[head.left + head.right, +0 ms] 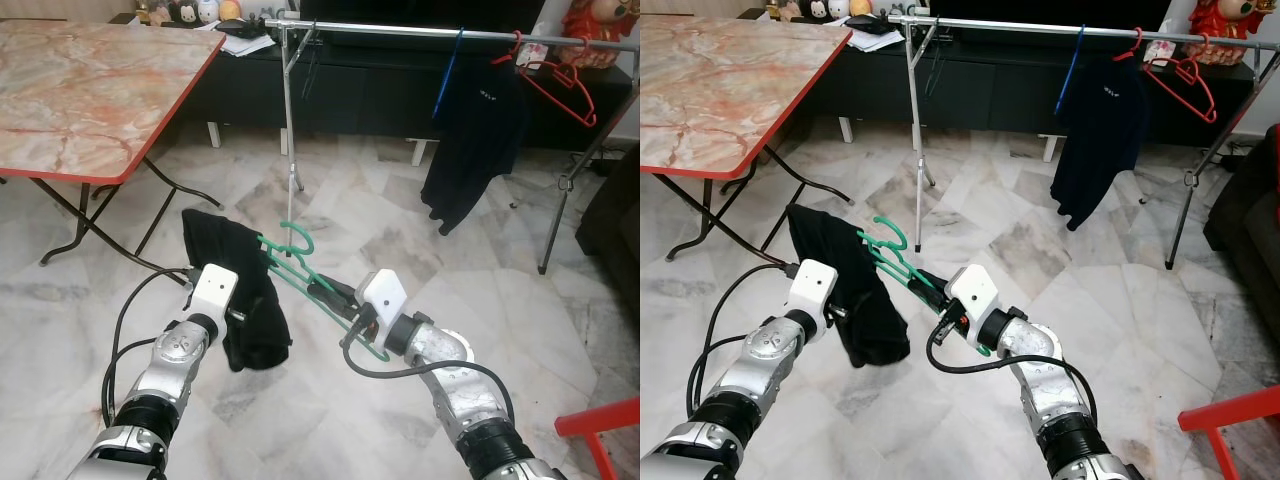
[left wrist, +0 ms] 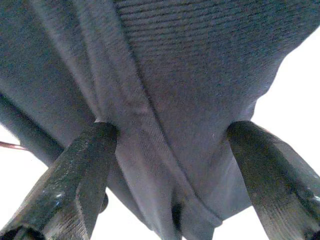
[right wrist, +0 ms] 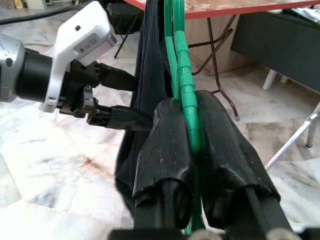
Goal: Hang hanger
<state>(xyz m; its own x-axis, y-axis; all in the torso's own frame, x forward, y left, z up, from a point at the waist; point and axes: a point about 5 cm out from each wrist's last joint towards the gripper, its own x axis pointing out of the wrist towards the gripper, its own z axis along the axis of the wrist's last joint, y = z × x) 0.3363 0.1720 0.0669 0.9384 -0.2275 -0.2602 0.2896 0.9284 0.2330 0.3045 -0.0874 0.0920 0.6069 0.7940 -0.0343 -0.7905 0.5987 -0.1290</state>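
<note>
A green hanger [image 1: 290, 245] hangs low over the marble floor, and my right gripper [image 1: 326, 293] is shut on its sloping shoulder arm; the right wrist view has the green hanger [image 3: 183, 75] pinched between both fingers. A black garment [image 1: 242, 290] is draped over the hanger's left side. My left gripper [image 1: 243, 316] reaches into that cloth from the left, its fingers [image 2: 75, 175] spread apart with the black garment [image 2: 175, 75] lying between them. The metal clothes rail [image 1: 400, 33] stands ahead, well beyond the hanger.
On the rail hang a blue hanger and red hangers [image 1: 555, 80], one of them holding a dark shirt. A marble-topped folding table [image 1: 90, 80] stands at the left, a black cabinet [image 1: 380, 90] behind the rack, and a red chair [image 1: 600, 420] at the lower right.
</note>
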